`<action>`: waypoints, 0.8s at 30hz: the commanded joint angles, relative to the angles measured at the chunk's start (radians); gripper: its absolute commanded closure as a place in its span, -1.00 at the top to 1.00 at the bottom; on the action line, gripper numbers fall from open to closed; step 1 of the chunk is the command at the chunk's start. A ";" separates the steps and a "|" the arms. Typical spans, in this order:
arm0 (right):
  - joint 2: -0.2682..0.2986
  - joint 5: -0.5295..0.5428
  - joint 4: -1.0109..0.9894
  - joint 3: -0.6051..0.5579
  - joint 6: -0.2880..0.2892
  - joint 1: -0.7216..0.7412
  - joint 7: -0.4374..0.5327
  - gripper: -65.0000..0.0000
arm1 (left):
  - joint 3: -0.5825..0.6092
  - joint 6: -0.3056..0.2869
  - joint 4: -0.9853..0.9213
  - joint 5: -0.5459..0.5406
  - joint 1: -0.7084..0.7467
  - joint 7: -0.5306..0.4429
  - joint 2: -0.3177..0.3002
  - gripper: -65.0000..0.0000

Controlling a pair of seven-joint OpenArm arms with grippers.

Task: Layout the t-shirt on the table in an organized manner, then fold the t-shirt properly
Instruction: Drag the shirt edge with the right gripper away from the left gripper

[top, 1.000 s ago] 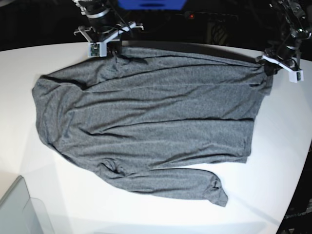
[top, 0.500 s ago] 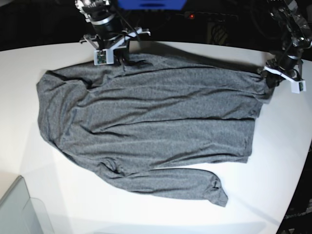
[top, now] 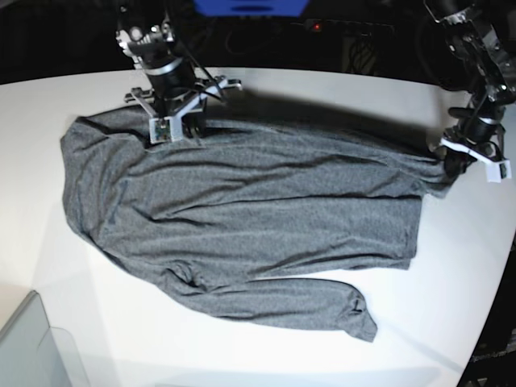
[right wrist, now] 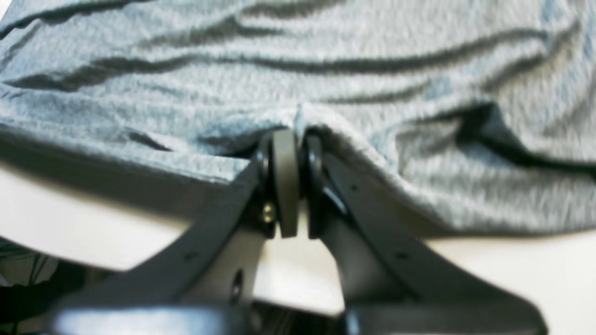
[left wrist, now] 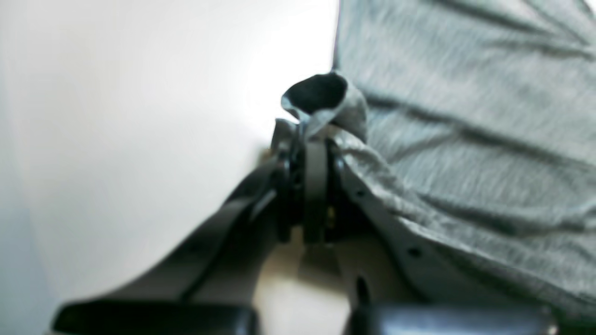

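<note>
The dark grey t-shirt (top: 258,210) lies spread across the white table (top: 451,282), with one long sleeve (top: 298,306) folded along its near side. In the base view my right gripper (top: 184,131) is shut on the shirt's far edge at the upper left. The right wrist view shows the fabric (right wrist: 372,70) bunched between the closed fingers of that gripper (right wrist: 294,135). My left gripper (top: 449,168) is shut on the shirt's far right corner. The left wrist view shows a small fold of cloth (left wrist: 326,100) sticking out past that gripper's (left wrist: 313,139) tips.
A translucent grey bin corner (top: 32,347) sits at the near left. The table's curved edge (top: 492,306) runs down the right side, with dark floor beyond. Dark equipment and a blue panel (top: 250,6) stand behind the far edge.
Both grippers have moved toward the near side of the table, dragging the shirt's far edge with them. The left gripper has also shifted slightly outward to the right.
</note>
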 commanded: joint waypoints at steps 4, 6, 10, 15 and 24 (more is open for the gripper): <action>0.000 -0.006 0.013 0.003 0.002 0.066 -0.038 -1.00 | -0.002 0.000 0.008 -0.011 -0.055 -0.024 -0.015 -0.99; -0.002 -0.006 0.002 0.004 0.002 0.097 -0.060 -1.00 | 0.022 0.000 0.008 -0.011 -0.078 -0.024 -0.015 -0.99; 0.000 -0.006 -0.030 0.004 0.002 0.151 -0.078 -1.00 | 0.060 0.000 -0.038 -0.011 -0.118 -0.024 -0.016 -0.99; 0.001 -0.006 -0.069 0.006 0.002 0.198 -0.077 -1.00 | 0.087 0.000 -0.113 -0.011 -0.173 -0.024 -0.016 -0.99; 0.021 -0.007 -0.162 0.006 0.002 0.290 -0.077 -1.00 | 0.126 0.000 -0.210 0.124 -0.273 -0.025 -0.018 -0.99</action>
